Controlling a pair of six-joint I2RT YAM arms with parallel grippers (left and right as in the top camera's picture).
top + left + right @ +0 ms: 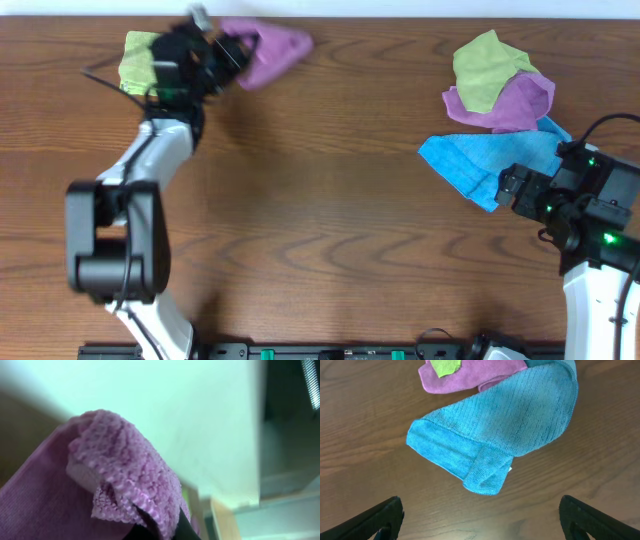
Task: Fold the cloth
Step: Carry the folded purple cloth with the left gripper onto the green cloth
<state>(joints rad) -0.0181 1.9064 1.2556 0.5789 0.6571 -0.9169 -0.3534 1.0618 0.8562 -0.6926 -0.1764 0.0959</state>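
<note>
Purple cloth: bunching up close in left wrist view, hanging from gripper's tip.
Left gripper: overhead, clamping on purple cloth, green cloth sitting just behind.
Right gripper: gaping wide, gripping nothing; blue cloth lying just ahead.

The purple cloth is held bunched in the air above the back of the tabletop, left of centre. One end is pinched in the left tool, and its nubby weave is doubled over itself. A lime cloth lies folded just beside it. At the right, a green cloth tops a second purple cloth, which overlaps a blue cloth lying mostly flat, one corner curled over.
</note>
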